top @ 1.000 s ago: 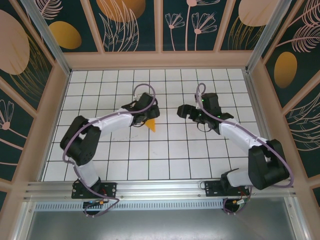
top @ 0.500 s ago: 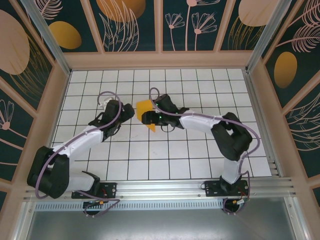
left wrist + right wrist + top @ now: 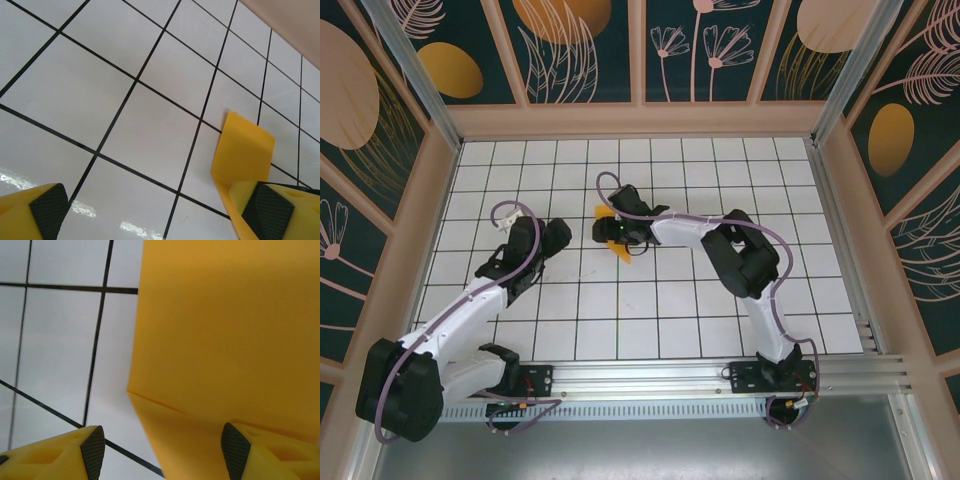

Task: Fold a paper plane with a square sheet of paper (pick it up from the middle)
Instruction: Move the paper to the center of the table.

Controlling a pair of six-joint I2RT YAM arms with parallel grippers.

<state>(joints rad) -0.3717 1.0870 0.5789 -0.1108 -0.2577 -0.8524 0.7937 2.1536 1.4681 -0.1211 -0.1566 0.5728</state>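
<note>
left arm: runs from its base at the near left edge out over the table [image 3: 670,300], forearm angled toward the middle.
left gripper [image 3: 157,210]: released, jaws spread wide, with mostly bare tiles and black grid lines, and a strip of the paper, in view between its 2 fingers [image 3: 45,212]; it grasps nothing.
right arm: rises from its base at the near right edge, bends at the elbow, and its forearm reaches left across the table.
right gripper [image 3: 162,447]: jaws apart, not clenched. in the right wrist view 1 finger sits over bare tile, clear of the sheet, and the other sits over the sheet itself. i cannot tell whether that pad touches it.
paper [image 3: 621,251]: orange-yellow and creased, near the table's middle, under the right gripper. from above, a pointed tip shows on the gripper's near side and a smaller piece on its far side. in the left wrist view it lies just beside 1 finger, with 1 flap tilted up off the tiles.
wall [image 3: 670,60]: dark panels with painted plants and orange ovals, beyond the table's far edge.
</note>
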